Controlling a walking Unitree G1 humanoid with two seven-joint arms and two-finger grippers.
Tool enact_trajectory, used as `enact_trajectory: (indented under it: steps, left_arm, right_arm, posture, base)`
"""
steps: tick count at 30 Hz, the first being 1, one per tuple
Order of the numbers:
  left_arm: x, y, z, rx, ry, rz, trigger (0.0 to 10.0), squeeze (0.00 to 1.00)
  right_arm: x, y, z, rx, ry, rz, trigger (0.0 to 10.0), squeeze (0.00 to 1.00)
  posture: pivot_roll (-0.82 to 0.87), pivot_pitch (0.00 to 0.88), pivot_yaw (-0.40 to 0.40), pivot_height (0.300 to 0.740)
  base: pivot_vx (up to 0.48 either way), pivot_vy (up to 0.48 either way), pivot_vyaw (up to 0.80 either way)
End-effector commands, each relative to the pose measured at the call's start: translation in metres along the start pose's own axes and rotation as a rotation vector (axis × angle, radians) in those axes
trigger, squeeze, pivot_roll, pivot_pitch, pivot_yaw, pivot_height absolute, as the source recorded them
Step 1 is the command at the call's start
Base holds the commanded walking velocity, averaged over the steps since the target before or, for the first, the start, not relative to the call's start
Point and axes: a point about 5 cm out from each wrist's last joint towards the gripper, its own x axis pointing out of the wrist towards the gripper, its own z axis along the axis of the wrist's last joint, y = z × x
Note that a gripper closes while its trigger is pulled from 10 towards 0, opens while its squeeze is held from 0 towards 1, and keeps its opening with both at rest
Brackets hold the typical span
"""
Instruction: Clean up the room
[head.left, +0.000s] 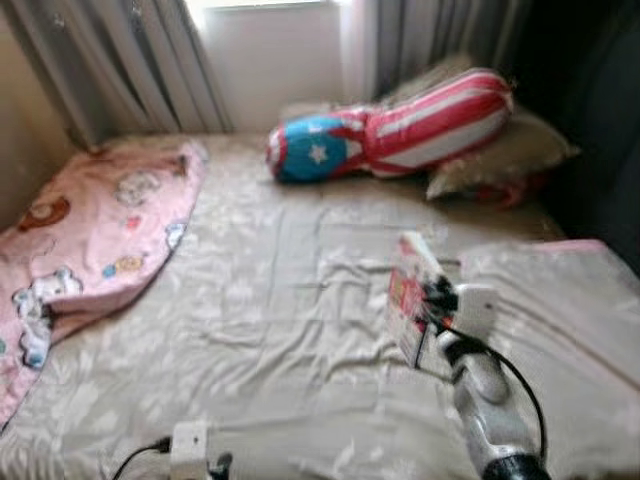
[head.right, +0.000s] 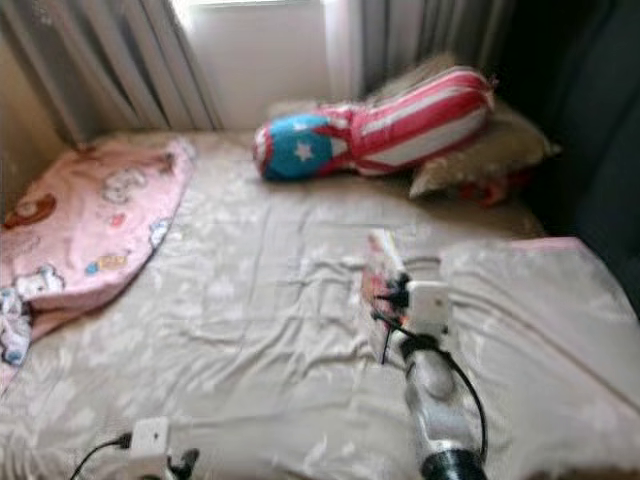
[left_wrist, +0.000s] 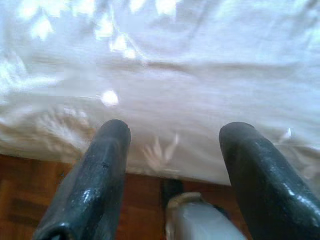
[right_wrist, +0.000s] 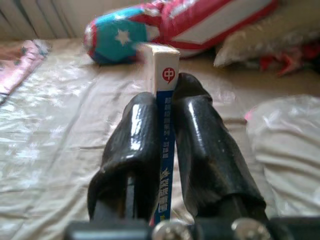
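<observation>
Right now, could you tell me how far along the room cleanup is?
Partly done: the bed sheet looks mostly cleared. In hand: the right gripper has its jaws shut on a thin book, held above the bed. Left: stowing it, and possibly the pink blanket. The left gripper hangs open.

Beige-sheeted bed, pink blanket, star-striped cushion, pillow

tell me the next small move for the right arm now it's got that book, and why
Probably carry the book off the bed toward wherever books are kept. The right gripper is shut on its spine, holding it upright above the sheet, so the pick looks done. The left gripper is open at the bed's edge.
</observation>
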Motion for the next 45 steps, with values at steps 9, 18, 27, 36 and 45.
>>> enact_trajectory:
  steps: [9, 18, 27, 36, 45]
  left_arm:
    - [0.001, 0.019, 0.03, -0.058, -0.193, 0.028, 10.0, 0.0]
    - [-0.004, 0.01, 0.094, -0.068, -0.551, -0.037, 10.0, 0.0]
    - [-0.007, -0.012, 0.121, -0.062, -0.647, -0.128, 10.0, 0.0]
    - [-0.015, -0.014, 0.137, -0.016, -0.725, -0.164, 10.0, 0.0]
    - [-0.019, -0.016, 0.13, -0.041, -0.709, -0.156, 10.0, 0.0]
  right_arm:
    - [0.0, 0.009, 0.008, -0.01, -0.048, 0.061, 10.0, 0.0]
    - [0.0, 0.008, 0.013, -0.041, -0.072, 0.098, 10.0, 0.0]
    - [-0.001, 0.007, 0.019, -0.048, -0.112, 0.053, 10.0, 0.0]
    - [0.0, -0.004, 0.02, -0.046, -0.096, -0.031, 10.0, 0.0]
    - [-0.001, -0.005, 0.016, -0.025, -0.07, -0.082, 10.0, 0.0]
  posture:
    - [-0.12, 0.02, 0.016, 0.74]
    - [-0.11, 0.043, 0.003, 0.74]
    - [-0.13, 0.057, 0.01, 0.74]
    - [-0.12, 0.057, 0.009, 0.695]
    - [-0.11, 0.056, 0.009, 0.687]
  base:
    - [0.0, 0.0, 0.0]
    - [0.0, 0.0, 0.0]
    - [0.0, 0.0, 0.0]
    - [0.0, 0.0, 0.0]
    - [0.0, 0.0, 0.0]
